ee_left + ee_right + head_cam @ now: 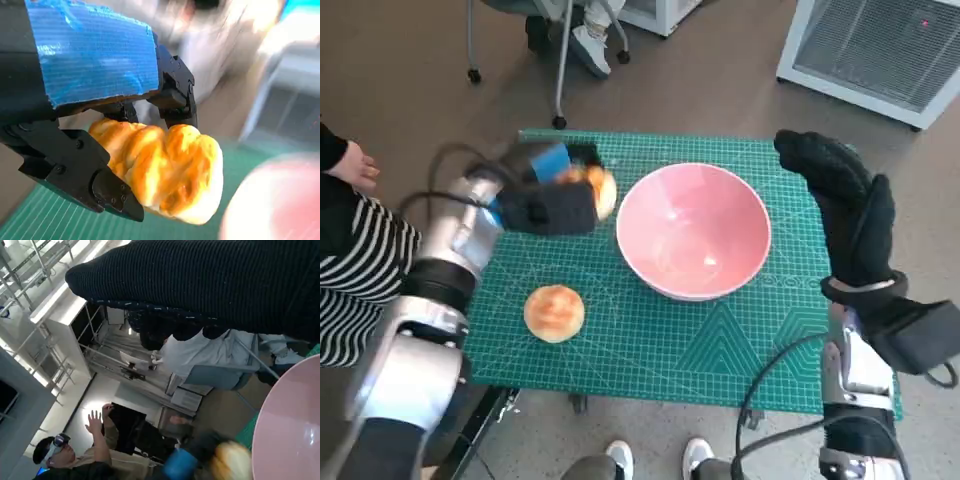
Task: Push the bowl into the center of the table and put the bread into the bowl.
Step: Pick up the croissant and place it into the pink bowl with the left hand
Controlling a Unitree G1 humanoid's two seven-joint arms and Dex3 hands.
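Observation:
A pink bowl (694, 230) stands near the middle of the green mat (650, 340), a little to the right. My left hand (545, 200) holds a golden bread roll (597, 188) just left of the bowl's rim, lifted off the mat. In the left wrist view the black fingers (175, 95) clamp that roll (165, 170), with the bowl (280, 200) blurred beside it. A second round bread roll (555, 312) lies on the mat at the front left. My gloved right hand (845, 200) hovers at the bowl's right side, fingers stretched and holding nothing. The right wrist view shows the bowl's rim (290, 420).
A person in striped clothing is at the table's left. Chair legs and a shoe (590, 45) are beyond the far edge. A white appliance (880, 45) stands at the back right. Shoes (655, 458) show at the front edge. Another person (75, 455) appears in the right wrist view.

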